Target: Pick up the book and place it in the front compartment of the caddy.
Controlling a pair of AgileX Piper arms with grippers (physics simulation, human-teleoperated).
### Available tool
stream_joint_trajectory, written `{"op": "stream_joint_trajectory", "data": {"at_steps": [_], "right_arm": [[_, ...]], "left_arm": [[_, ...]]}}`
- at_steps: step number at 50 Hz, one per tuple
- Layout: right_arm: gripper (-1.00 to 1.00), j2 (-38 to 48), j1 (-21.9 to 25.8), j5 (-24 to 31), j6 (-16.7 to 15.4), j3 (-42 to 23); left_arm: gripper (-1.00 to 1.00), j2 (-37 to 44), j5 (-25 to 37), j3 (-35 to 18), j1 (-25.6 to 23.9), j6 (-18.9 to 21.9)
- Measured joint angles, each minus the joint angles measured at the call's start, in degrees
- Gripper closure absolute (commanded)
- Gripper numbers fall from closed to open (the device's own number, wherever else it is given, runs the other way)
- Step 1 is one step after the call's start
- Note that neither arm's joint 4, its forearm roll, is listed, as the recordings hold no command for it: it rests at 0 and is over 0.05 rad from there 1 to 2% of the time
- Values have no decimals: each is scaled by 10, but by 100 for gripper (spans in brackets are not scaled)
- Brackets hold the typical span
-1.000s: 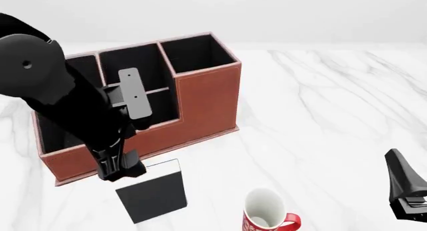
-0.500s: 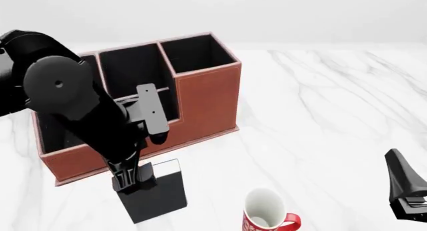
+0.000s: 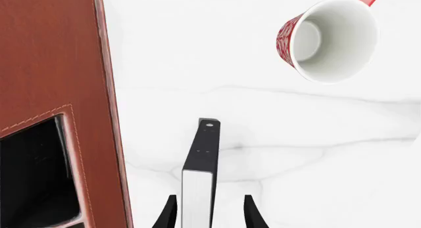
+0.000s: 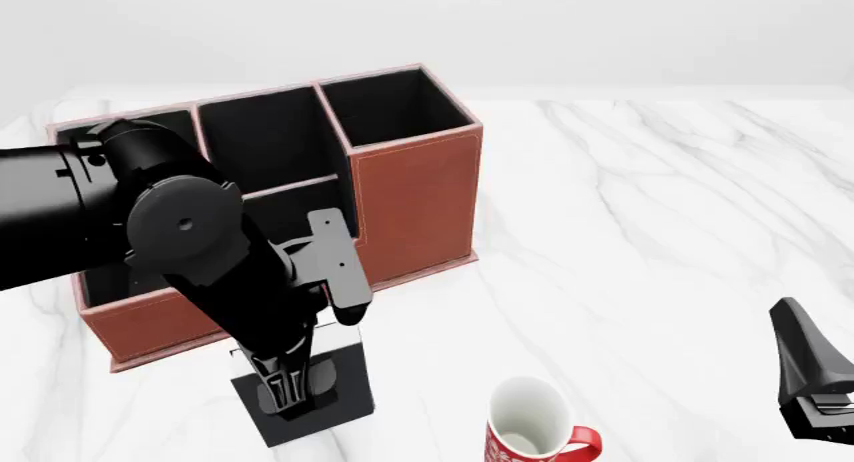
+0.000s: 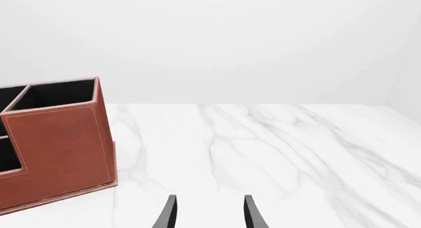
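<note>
Beside the caddy (image 4: 400, 197), just off its low front wall, the book (image 3: 200, 178) stands on edge between my left pincer's (image 3: 209, 213) parted fingers, which straddle it; contact I cannot tell. Its long axis runs toward twelve o'clock from my wrist. Caddy compartments show only black lining. A mug (image 4: 534, 422) sits at four o'clock of the book. My right pincer (image 5: 209, 213) hangs open, holding nothing.

Bright, even light; sharp renders.
</note>
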Motion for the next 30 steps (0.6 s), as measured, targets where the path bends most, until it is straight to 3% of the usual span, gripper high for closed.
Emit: {"op": "stream_joint_trajectory", "data": {"at_steps": [29, 30], "right_arm": [[-100, 0, 0, 0, 0, 0], [-100, 0, 0, -1, 0, 0]], "left_arm": [[-100, 21, -50, 46, 4, -9], [100, 22, -51, 48, 5, -7]]}}
